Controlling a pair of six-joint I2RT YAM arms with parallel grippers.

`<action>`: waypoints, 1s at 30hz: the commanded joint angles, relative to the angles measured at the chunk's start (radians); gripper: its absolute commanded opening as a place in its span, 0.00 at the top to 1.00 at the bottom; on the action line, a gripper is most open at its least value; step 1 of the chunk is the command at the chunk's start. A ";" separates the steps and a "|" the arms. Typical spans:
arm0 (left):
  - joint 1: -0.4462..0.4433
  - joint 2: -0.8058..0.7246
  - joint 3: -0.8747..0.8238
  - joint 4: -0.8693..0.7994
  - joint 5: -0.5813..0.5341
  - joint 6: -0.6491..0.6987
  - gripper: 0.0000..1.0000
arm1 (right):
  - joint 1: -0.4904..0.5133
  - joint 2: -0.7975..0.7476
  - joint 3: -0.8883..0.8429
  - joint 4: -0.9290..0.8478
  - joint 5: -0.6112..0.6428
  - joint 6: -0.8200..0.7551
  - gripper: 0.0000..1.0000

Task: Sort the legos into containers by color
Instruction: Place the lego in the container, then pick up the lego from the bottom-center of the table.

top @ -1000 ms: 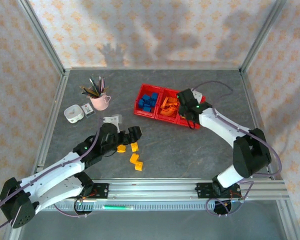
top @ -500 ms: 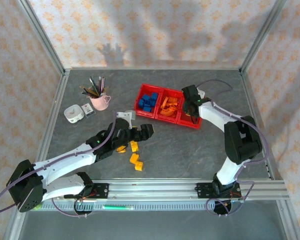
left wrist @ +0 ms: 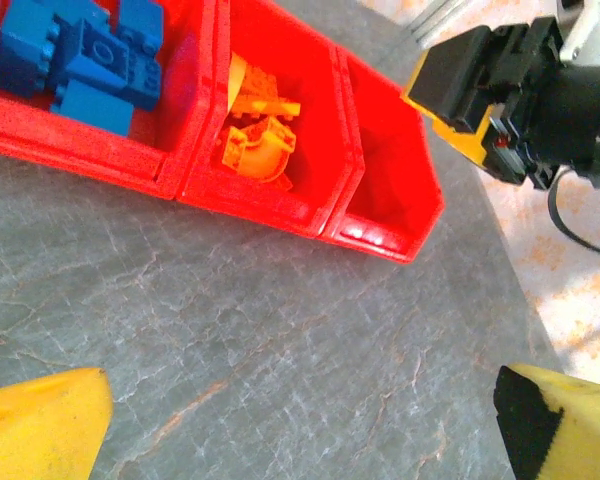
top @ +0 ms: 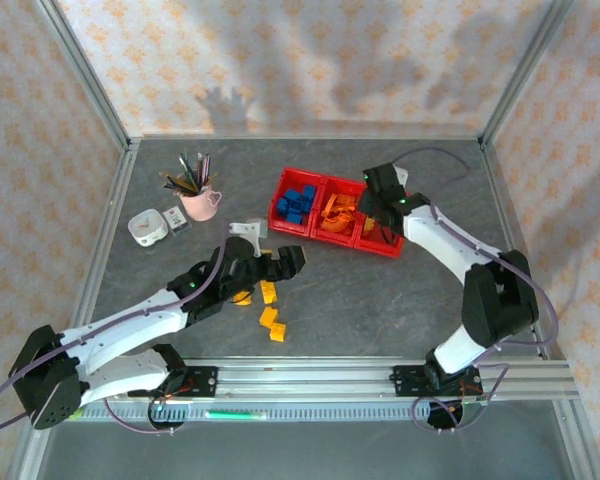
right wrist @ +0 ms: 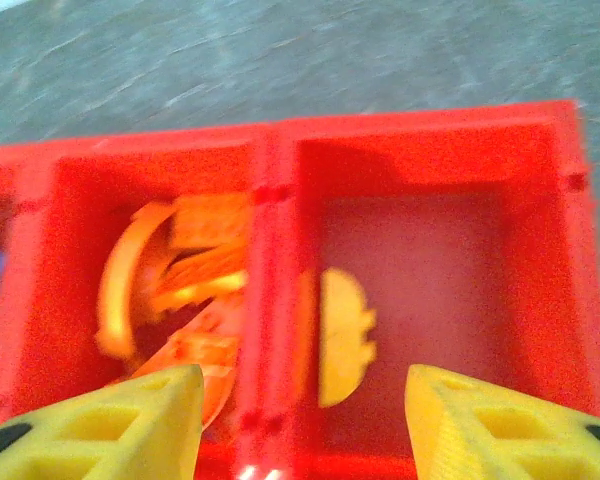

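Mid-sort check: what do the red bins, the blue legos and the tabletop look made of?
Red bins: moulded plastic, probably; uniform colour, smooth semi-gloss walls with soft highlights. Blue legos: hard plastic, shiny, with moulded studs. Tabletop: grey matte with pale stone-like veining; could be laminate or a printed mat, can't tell.

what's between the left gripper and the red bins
Nothing: bare table runs from the left gripper to the bins, in the left wrist view.
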 commanded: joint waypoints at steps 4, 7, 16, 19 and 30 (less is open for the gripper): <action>-0.003 -0.150 -0.039 -0.154 -0.121 -0.031 0.01 | 0.203 -0.030 -0.021 -0.075 0.020 0.011 0.40; -0.001 -0.217 -0.055 -0.234 -0.158 -0.060 0.01 | 0.305 -0.007 -0.005 -0.074 0.003 0.022 0.38; 0.008 -0.405 -0.080 -0.451 -0.250 -0.149 0.01 | 0.538 0.147 0.090 -0.052 -0.043 0.002 0.30; 0.010 -0.453 -0.080 -0.517 -0.282 -0.178 0.01 | 0.574 0.204 0.123 -0.056 -0.053 0.020 0.27; 0.012 -0.570 -0.107 -0.612 -0.344 -0.241 0.01 | 0.635 0.377 0.202 -0.067 -0.052 0.095 0.26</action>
